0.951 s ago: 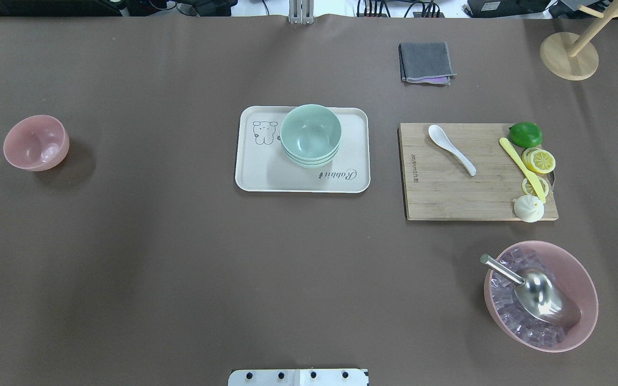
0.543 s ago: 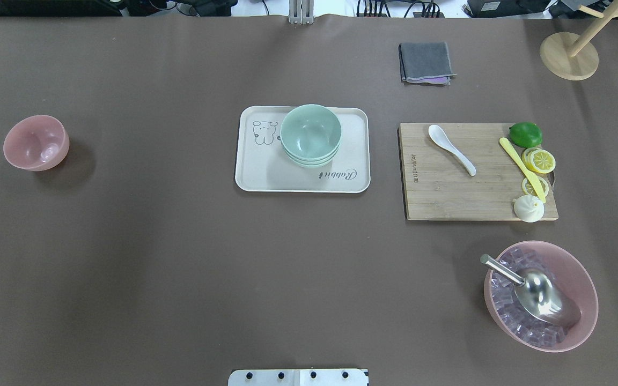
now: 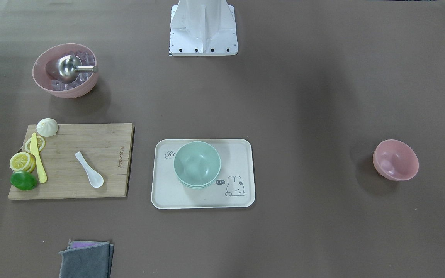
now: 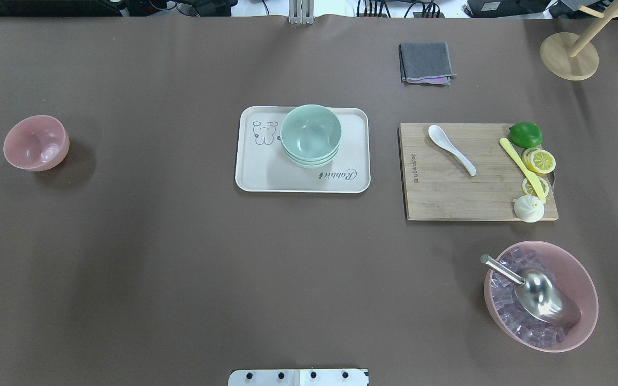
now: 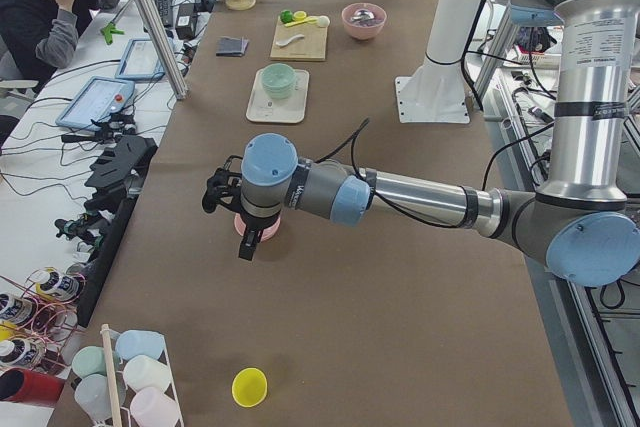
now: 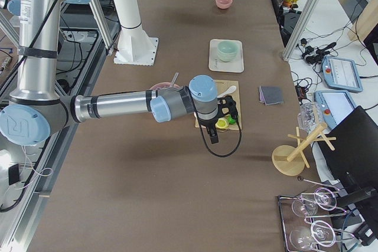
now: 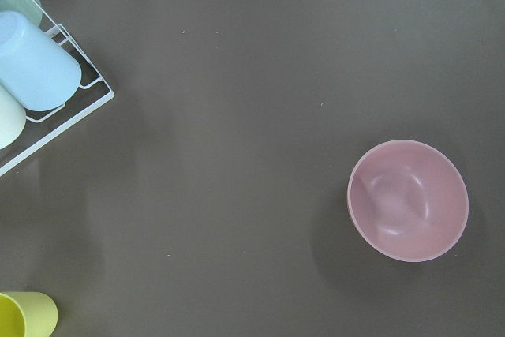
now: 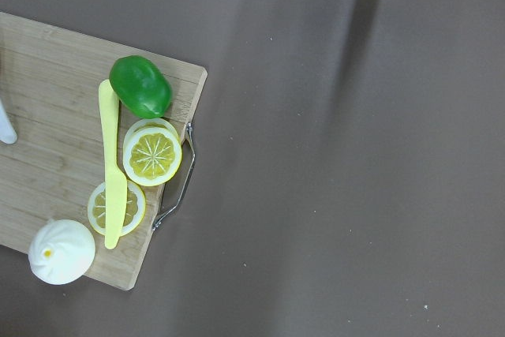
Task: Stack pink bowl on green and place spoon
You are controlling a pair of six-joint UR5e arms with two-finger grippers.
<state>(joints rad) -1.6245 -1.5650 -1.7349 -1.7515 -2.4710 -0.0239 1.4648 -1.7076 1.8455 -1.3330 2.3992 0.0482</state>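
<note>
Front-facing cam first: shows the small matte pink bowl (image 3: 395, 160) upright and alone on the robot's left side of the brown counter (image 3: 303, 96), well apart from the cream rabbit-print tray (image 3: 242, 154). Also has the green bowls (image 3: 197, 162), nested with rims stacked, on that tray, and the glossy white spoon (image 3: 90, 175) flat on the bamboo cutting board (image 3: 102, 139) near a yellow knife (image 3: 38, 158), lemon slices (image 3: 21, 161), a lime (image 3: 23, 180) and a white bun (image 3: 47, 127). Catches no arm, just the white base (image 3: 204, 31), plus a big pink bowl (image 3: 72, 92) of ice cubes with a steel scoop (image 3: 66, 67). Overhead: mirrors that layout and adds a round wooden stand (image 4: 568, 56) at the far right corner, beyond a folded grey cloth (image 4: 426, 61); loads of bare counter between small bowl and tray. Left side view: only place to spot the left tool (image 5: 247, 247), hanging over the pink bowl; can't tell clenched or released. Right side view: same deal for the right tool (image 6: 212, 137), up above the board's lemon end; can't tell its grip either. Left wrist cam: looks straight down on the pink bowl, smooth and round, with a wire rack (image 7: 79, 104) of pastel cups (image 7: 31, 61) and a yellow cup (image 7: 28, 313) at the frame edges. Right wrist cam: gets the board's corner with its metal handle (image 8: 175, 187) and only a sliver of spoon at the left edge.
</note>
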